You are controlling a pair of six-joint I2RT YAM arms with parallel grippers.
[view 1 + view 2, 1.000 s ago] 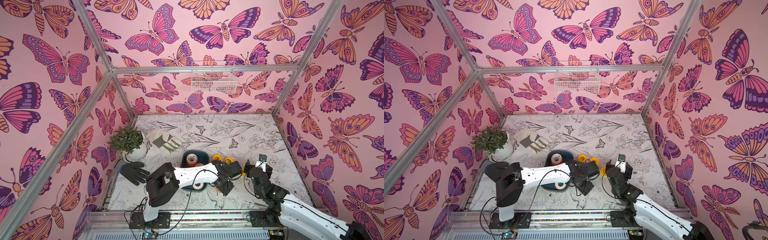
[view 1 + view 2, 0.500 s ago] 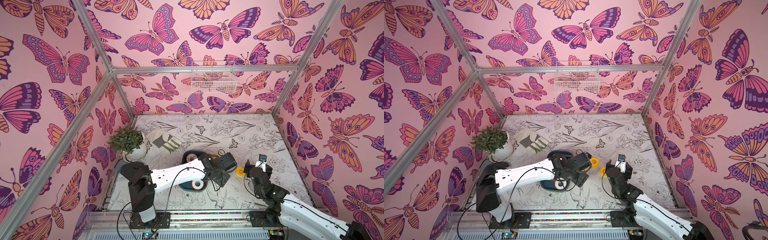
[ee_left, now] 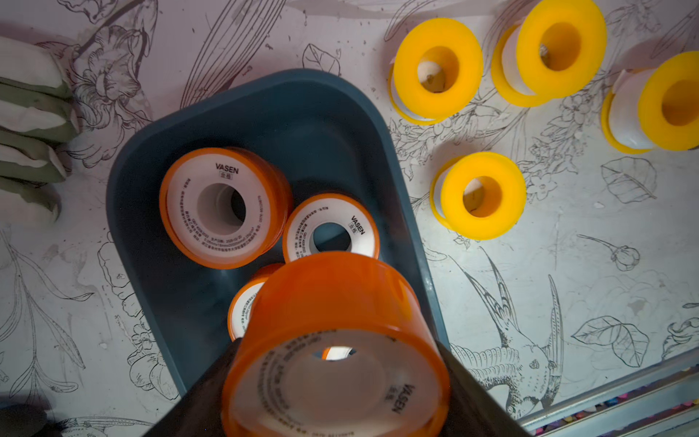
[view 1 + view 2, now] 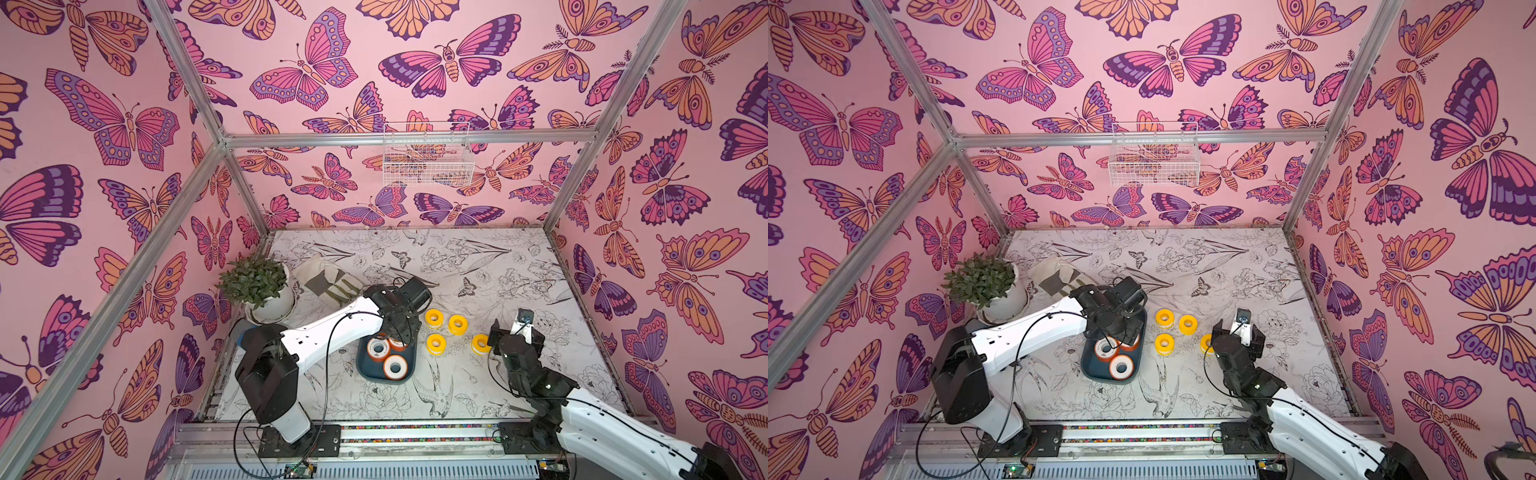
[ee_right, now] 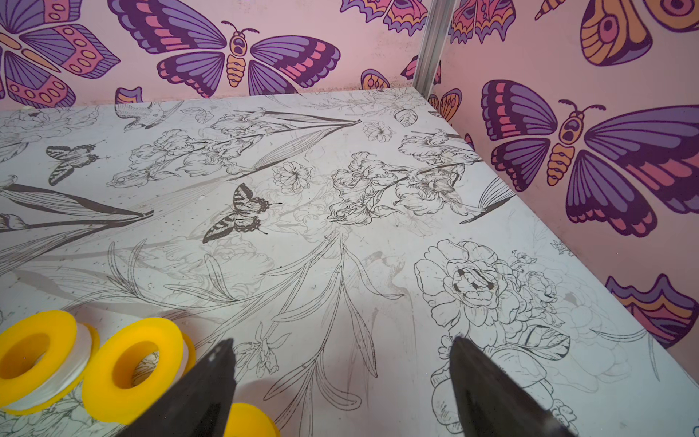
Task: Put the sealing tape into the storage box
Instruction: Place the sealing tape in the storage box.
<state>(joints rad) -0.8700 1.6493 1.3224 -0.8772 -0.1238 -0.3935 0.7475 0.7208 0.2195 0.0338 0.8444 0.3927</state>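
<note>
Orange spools: we've got four in the storage box, left gripper clamping a fifth; four yellow spools remain, right gripper jaws apart.

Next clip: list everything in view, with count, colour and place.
orange spools: five, orange, white faces; four in the storage box, one held above it.
yellow spools: four, yellow; on the table beside the box.
storage box: one, dark teal; on the table.
potted plant: one, green; table's left side.
glove: at least one, white and grey-green; beside the plant.
wire basket: one, white; back wall.
left gripper: black; shut on an orange spool.
right gripper: black; open, empty.
</note>
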